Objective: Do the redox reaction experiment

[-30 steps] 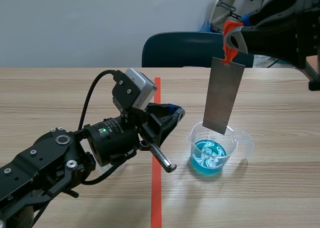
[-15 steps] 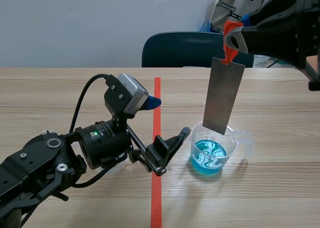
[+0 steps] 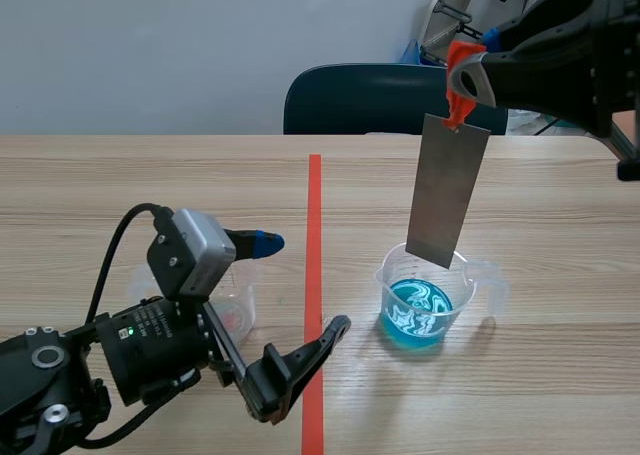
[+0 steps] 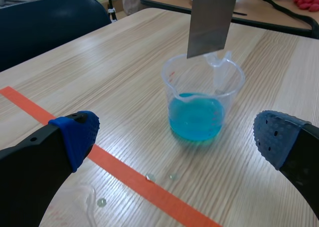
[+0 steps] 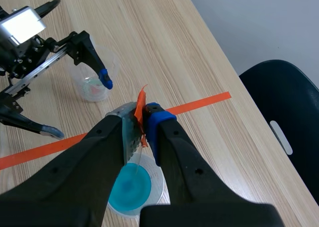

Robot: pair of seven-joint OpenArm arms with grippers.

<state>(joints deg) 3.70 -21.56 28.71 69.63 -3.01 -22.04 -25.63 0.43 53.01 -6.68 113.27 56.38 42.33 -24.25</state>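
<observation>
A clear beaker (image 3: 430,300) with blue liquid stands right of the red tape line. A grey metal sheet (image 3: 447,190) hangs upright over it, its lower edge at the rim. My right gripper (image 3: 462,83) is shut on the sheet's orange tab (image 5: 141,110), directly above the blue beaker (image 5: 130,187). My left gripper (image 3: 300,285) is open low at the near left, with nothing between its fingers. In the left wrist view the left gripper (image 4: 177,134) faces the blue beaker (image 4: 202,105) and the sheet (image 4: 212,17) ahead. A small, nearly empty beaker (image 3: 235,310) stands beside its far finger.
A red tape line (image 3: 314,275) runs down the table's middle. A few droplets (image 4: 149,177) lie on and near it. A dark blue chair (image 3: 370,100) stands behind the far edge. The small beaker (image 5: 93,77) is left of the tape.
My left gripper has opened wide and drawn back down toward the near left, away from the blue beaker. The right arm and the metal sheet have not moved.
</observation>
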